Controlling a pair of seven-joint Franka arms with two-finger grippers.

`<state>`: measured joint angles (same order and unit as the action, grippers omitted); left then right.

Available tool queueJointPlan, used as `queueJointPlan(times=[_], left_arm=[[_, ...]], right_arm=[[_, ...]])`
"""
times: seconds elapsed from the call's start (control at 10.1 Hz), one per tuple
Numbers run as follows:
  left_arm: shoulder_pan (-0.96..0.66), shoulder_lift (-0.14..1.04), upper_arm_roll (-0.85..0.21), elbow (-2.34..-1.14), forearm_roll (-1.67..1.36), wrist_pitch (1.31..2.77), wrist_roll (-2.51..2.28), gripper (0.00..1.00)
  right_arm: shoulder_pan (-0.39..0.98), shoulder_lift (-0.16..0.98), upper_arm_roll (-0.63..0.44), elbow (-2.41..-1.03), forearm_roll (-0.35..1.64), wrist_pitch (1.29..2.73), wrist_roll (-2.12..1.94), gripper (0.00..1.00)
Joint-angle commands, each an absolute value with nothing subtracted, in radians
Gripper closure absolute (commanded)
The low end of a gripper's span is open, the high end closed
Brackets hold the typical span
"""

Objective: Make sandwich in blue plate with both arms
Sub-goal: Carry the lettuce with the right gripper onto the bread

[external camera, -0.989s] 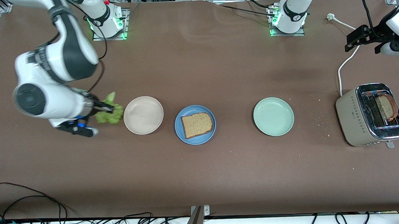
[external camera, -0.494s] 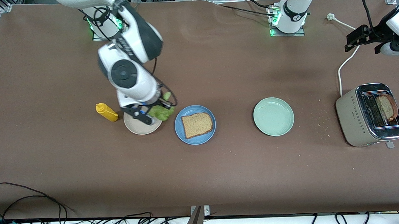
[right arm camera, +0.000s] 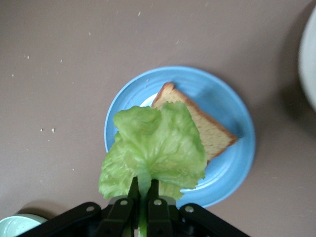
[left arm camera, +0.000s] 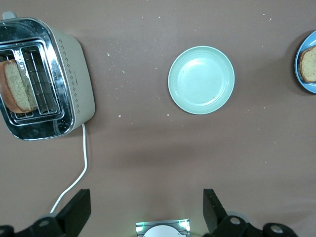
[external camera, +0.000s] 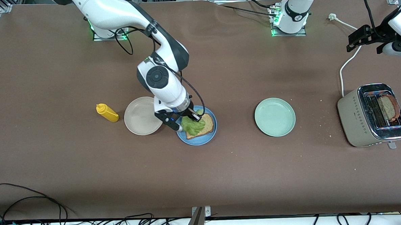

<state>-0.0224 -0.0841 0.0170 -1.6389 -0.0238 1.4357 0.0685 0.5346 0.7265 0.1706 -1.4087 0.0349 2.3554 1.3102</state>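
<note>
On the brown table (external camera: 223, 179), cables trailing along its near edge, stand a yellow bottle (external camera: 106, 113), a beige plate (external camera: 138, 117), the blue plate (external camera: 205, 139) with one bread slice (external camera: 206, 125), a green plate (external camera: 274, 117) and a toaster (external camera: 356, 119) holding the second slice (external camera: 388, 107). The right gripper (external camera: 191, 118), fingers pinched on the lettuce leaf (external camera: 191, 125), hangs over that plate. So the base is laid, the leaf is unreleased and the top slice is left; the left gripper (external camera: 359, 38), fingers spread and empty, waits above the table's left-arm end.
</note>
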Motion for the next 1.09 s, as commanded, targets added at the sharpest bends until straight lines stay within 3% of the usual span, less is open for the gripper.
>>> queueJointPlan(times=[0.0, 0.1, 0.2, 0.59, 0.99], left_arm=[[-0.014, -0.091, 0.012, -1.631, -0.043, 1.422, 0.063, 0.00], [-0.014, -0.091, 0.012, -1.631, -0.043, 1.424, 0.063, 0.00], [-0.014, -0.091, 0.012, -1.631, -0.043, 1.424, 0.063, 0.00], [-0.014, -0.091, 0.014, -1.631, -0.043, 1.422, 0.063, 0.00], [-0.014, -0.091, 0.018, -1.631, -0.043, 1.420, 0.063, 0.00]], right_arm=[[0.569, 0.791, 0.166, -1.382, 0.026, 2.413, 1.348, 0.55], [0.571, 0.796, 0.166, -1.382, 0.023, 2.411, 1.348, 0.08], [0.572, 0.793, 0.163, -1.382, 0.000, 2.410, 1.342, 0.00], [0.571, 0.769, 0.147, -1.384, -0.087, 2.376, 1.336, 0.00], [0.568, 0.664, 0.054, -1.384, -0.089, 2.035, 1.104, 0.00]])
